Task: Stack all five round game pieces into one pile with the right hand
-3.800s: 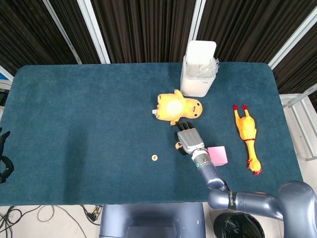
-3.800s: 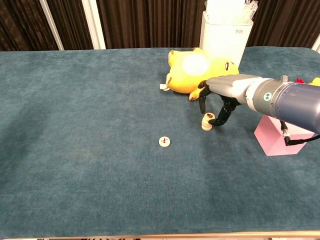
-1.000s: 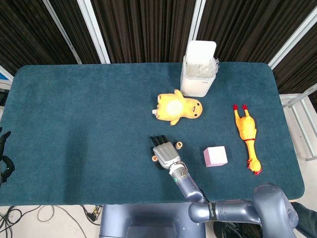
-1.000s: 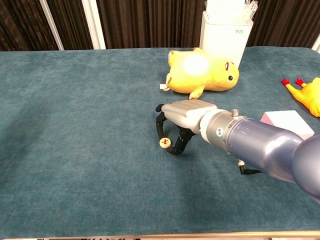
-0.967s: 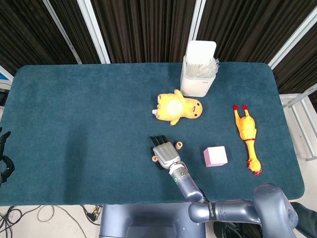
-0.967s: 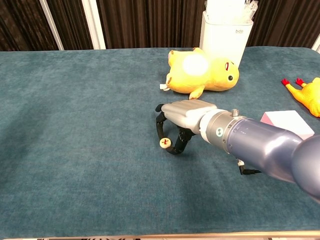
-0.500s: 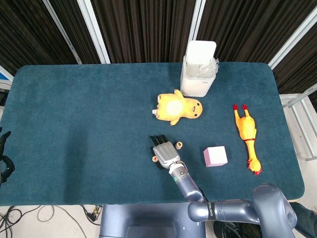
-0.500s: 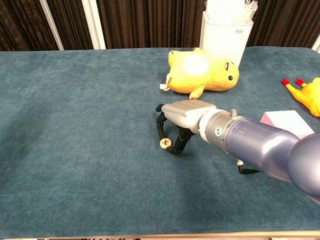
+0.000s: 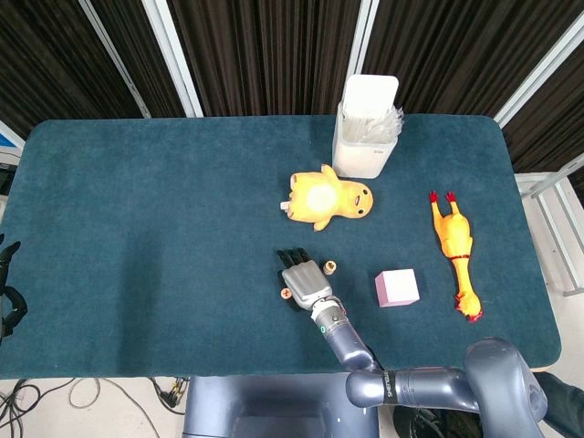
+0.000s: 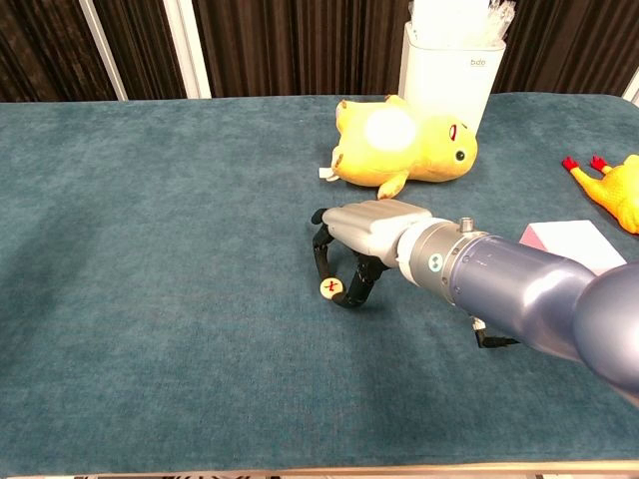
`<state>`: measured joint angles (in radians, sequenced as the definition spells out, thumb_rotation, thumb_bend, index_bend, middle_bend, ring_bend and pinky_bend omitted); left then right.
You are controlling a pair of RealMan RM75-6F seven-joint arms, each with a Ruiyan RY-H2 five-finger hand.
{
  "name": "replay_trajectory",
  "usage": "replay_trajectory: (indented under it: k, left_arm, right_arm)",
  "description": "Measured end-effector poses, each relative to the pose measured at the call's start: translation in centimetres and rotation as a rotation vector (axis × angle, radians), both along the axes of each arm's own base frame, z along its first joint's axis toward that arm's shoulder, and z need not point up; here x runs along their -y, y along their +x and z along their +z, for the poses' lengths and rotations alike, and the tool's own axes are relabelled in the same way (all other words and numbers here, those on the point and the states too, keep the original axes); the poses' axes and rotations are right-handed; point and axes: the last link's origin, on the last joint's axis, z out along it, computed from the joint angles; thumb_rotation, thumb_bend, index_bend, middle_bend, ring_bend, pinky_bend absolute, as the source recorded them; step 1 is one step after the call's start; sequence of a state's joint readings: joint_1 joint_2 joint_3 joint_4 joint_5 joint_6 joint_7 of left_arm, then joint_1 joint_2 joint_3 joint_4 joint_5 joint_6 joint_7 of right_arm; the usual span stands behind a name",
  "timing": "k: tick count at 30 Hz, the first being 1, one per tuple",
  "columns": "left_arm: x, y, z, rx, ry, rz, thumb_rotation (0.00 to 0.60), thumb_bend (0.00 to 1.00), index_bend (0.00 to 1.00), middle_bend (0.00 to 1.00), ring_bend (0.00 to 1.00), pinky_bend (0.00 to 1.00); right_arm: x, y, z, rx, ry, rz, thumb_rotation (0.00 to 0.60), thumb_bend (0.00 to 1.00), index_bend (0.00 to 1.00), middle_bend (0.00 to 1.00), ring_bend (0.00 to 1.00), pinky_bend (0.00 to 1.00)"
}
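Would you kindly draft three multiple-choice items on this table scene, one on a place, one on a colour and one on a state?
1. Where does the stack of game pieces stand?
A. beside the right hand, towards the pink block
B. on the white container
C. at the table's far left corner

2. What colour is the rubber chicken?
A. green
B. blue
C. orange-yellow with red feet

3. What is the right hand doing?
A. resting flat on the plush
B. pinching a single round game piece
C. holding the block

Answers: 1 A, the head view shows it just right of the hand; 2 C, as both views show; 3 B, the chest view shows fingertips either side of the piece.
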<state>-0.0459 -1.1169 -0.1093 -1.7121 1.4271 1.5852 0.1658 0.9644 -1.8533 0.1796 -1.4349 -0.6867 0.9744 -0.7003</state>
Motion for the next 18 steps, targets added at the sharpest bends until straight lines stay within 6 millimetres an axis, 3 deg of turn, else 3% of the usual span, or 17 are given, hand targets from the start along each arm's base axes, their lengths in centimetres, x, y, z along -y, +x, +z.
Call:
replay_trajectory:
  k: [18]
  left_arm:
    - [0.03,0.00,0.05,0.004,-0.002,-0.001,0.600,0.82,0.13,0.00,0.00,0.01]
  right_arm:
    - [-0.07,0.00,0.04,0.000,0.011,-0.002,0.600,0.41,0.51,0.00,0.00,0.00]
